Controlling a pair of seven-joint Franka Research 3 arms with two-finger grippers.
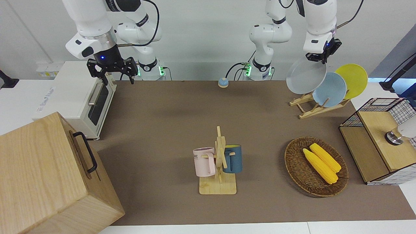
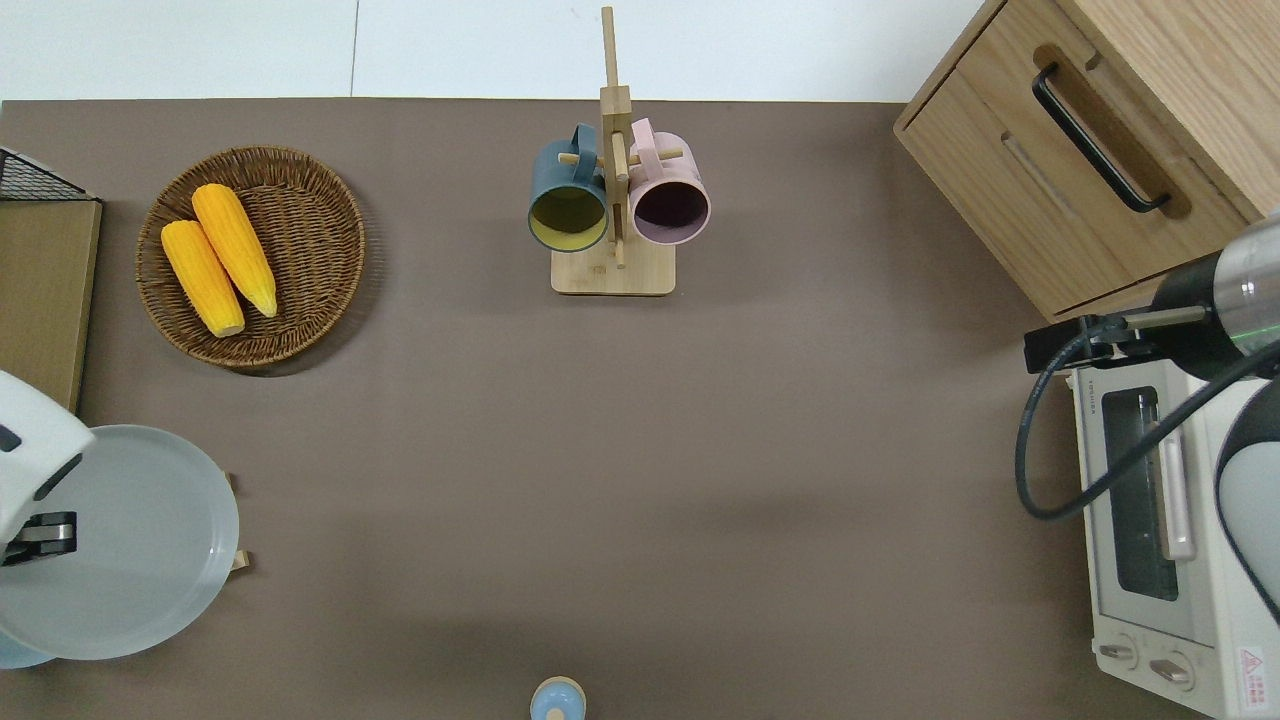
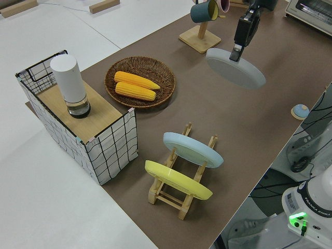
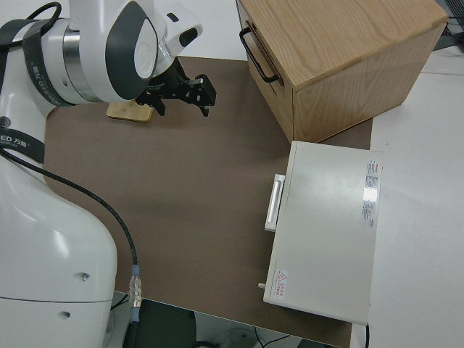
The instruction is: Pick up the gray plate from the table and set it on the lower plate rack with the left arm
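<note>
Plate [image 1: 305,76] is hanging tilted at upper right of the front view, over the rack [image 1: 313,105]; left end effector [image 1: 319,58] is pinching its rim (stiff, slick, probably breakable).

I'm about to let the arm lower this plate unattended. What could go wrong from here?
The left gripper holds the gray plate by its rim alone, so it might slip or swing. It hangs tilted close to the blue plate on the rack; lowering could knock that plate or miss the free slot.
</note>
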